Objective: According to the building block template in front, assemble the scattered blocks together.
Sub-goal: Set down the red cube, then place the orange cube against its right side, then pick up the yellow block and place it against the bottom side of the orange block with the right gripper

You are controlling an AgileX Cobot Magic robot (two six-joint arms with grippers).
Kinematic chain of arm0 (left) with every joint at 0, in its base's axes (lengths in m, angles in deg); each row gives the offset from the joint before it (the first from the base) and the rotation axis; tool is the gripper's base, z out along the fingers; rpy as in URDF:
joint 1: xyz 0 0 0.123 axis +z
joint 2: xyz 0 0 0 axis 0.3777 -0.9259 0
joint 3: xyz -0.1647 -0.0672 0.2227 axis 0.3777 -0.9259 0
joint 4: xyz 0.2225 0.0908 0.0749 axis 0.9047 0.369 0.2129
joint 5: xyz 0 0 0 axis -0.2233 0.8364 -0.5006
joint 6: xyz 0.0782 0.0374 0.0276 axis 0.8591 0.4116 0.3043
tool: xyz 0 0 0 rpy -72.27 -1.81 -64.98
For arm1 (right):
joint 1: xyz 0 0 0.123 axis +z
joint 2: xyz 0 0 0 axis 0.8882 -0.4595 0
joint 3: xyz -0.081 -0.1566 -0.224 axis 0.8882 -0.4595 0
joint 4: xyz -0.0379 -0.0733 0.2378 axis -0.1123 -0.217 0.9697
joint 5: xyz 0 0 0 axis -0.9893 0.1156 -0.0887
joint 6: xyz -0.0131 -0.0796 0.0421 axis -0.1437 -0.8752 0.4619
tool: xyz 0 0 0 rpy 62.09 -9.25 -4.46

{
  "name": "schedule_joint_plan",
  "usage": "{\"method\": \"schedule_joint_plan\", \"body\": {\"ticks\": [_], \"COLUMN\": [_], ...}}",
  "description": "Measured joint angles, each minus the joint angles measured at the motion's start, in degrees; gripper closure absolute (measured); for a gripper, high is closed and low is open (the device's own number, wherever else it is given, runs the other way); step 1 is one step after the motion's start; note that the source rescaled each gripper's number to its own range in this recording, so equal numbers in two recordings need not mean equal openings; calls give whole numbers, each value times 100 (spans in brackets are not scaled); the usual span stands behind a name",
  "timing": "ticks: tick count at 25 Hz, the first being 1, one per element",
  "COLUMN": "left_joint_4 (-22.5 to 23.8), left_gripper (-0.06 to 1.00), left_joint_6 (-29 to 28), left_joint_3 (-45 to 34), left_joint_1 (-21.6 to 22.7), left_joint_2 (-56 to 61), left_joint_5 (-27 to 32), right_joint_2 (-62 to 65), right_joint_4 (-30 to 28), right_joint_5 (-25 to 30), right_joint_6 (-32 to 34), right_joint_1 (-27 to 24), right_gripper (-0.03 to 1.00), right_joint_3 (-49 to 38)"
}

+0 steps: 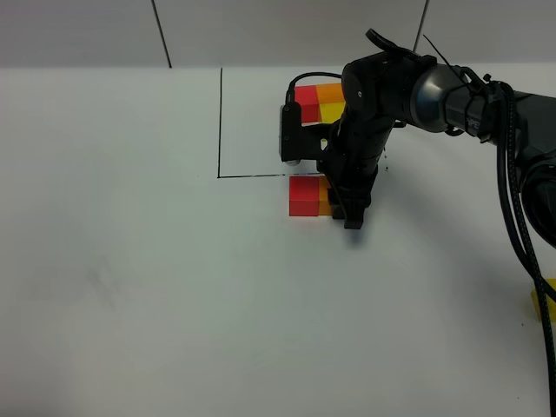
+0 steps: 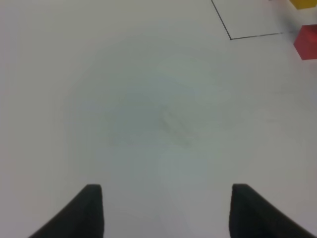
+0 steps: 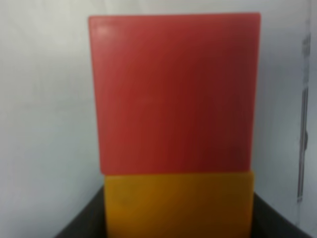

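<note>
Right wrist view: the orange cube (image 3: 178,203) sits between the dark fingers (image 3: 81,223), its far face touching the red cube (image 3: 173,94).
Right gripper (image 1: 346,211): clamped on the orange cube, low on the table (image 1: 174,287), just outside the black line (image 1: 221,122).
Left gripper (image 2: 167,188): fingers apart, nothing between them, touching nothing.
Template (image 1: 317,102): inside the black line, behind the red and orange pair.
Yellow cube (image 1: 539,301): at the right edge, well apart, partly hidden.
</note>
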Motion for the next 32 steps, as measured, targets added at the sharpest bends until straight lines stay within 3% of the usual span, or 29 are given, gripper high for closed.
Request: {"method": "schedule_joint_plan", "body": {"ticks": [16,18,26,32], "left_joint_4": [0,0,0,0], "left_gripper": [72,72,72,72], "left_joint_6": [0,0,0,0], "left_joint_3": [0,0,0,0], "left_joint_1": [0,0,0,0], "left_joint_2": [0,0,0,0], "left_joint_5": [0,0,0,0], "right_joint_2": [-6,-20,190,914], "right_joint_4": [13,21,-29,230], "right_joint_5": [-11,-34,39,671], "right_joint_6": [-150,-161,229,2004], "right_joint_1": [0,0,0,-419], "right_gripper": [71,66,23,14], "right_joint_3": [2,2,-21,-91]}}
